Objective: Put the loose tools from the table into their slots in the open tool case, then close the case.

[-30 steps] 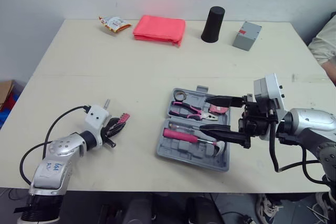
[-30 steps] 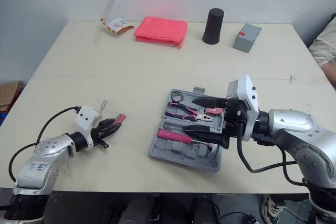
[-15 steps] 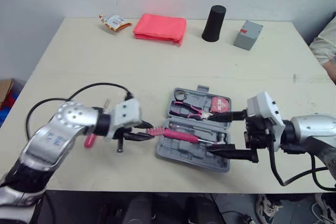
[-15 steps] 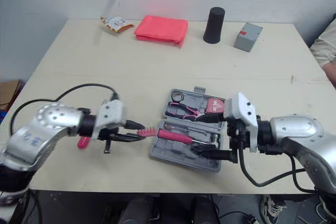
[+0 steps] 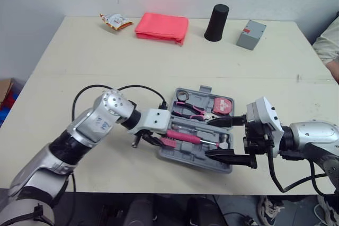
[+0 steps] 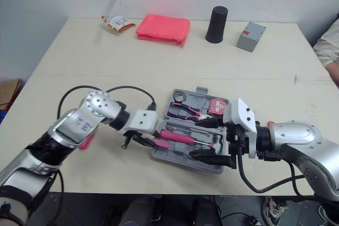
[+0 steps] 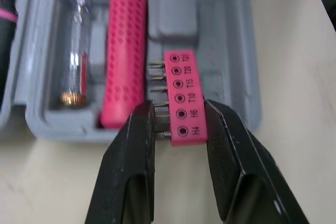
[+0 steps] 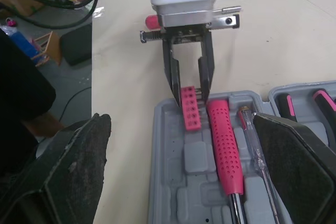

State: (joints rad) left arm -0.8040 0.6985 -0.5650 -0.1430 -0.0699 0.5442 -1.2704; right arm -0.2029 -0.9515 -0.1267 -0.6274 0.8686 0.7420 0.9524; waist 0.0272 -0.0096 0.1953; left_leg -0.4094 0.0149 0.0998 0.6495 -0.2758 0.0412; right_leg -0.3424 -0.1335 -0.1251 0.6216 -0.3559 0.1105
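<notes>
**A:** Start with the biggest thing. What is everything sitting on?

**B:** A wide table [image 5: 106, 67] with a smooth, matte cream top. Near its front edge the tool case [image 5: 185, 158] lies open. It is grey moulded plastic with rounded corners and shaped recesses.

**A:** And the arms?

**B:** The right gripper [image 5: 212, 138] sits at the case's right side. Its two long, tapered black fingers are spread wide and hold nothing, one above the tray and one along its front edge. The left gripper [image 7: 178, 114] reaches in from the other side, at the case's near left corner. Its ribbed black pads are clamped on the bit holder [image 7: 182, 98].

**A:** What is already in the tray?

**B:** A long pink handle [image 7: 126, 51] covered in small dimples lies in its slot. Beside it is a slim tester screwdriver [image 7: 73, 51] with a clear barrel. Pink-gripped pliers [image 5: 189, 110] and a rounded pink tape measure [image 5: 222, 104] sit in the back half.

**A:** Describe the bit holder.

**B:** It is a flat pink plastic strip with a row of short steel bits poking out of one long side. Size codes are printed by each socket. It is just beside the dimpled handle, over a grey recess. I cannot tell whether it is seated or held just above.

**A:** Is anything loose?

**B:** A pink rounded end [image 6: 86, 142] shows on the table next to the left arm.
</notes>
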